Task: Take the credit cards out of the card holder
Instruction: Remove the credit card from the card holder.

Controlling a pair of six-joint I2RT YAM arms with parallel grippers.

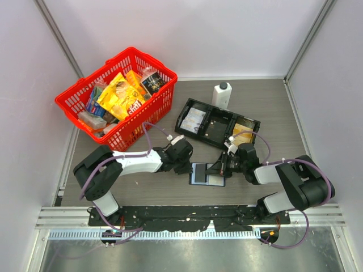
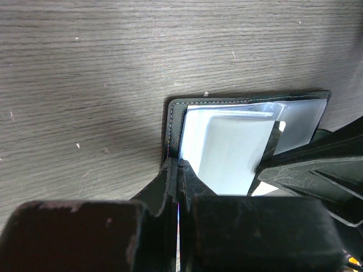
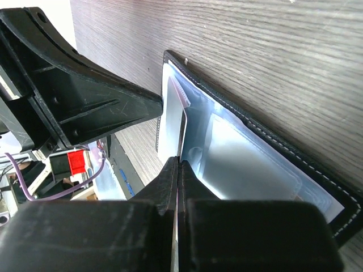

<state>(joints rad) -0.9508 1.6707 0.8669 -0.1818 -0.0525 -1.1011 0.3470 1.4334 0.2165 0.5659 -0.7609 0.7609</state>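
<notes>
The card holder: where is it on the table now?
In the top view the card holder lies open on the table, front centre, between the two pairs of jaws, just in front of the black tray.

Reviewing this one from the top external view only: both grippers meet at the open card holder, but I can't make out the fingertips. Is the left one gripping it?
Observer: Yes. The left wrist view shows the left gripper shut on the card holder at its black stitched edge.
Operator: And the right one?
Observer: The right gripper is shut, tips at the edge of a pale card; I can't tell whether it is pinched.
Operator: What lines the inside?
Observer: Clear plastic sleeves.
</notes>
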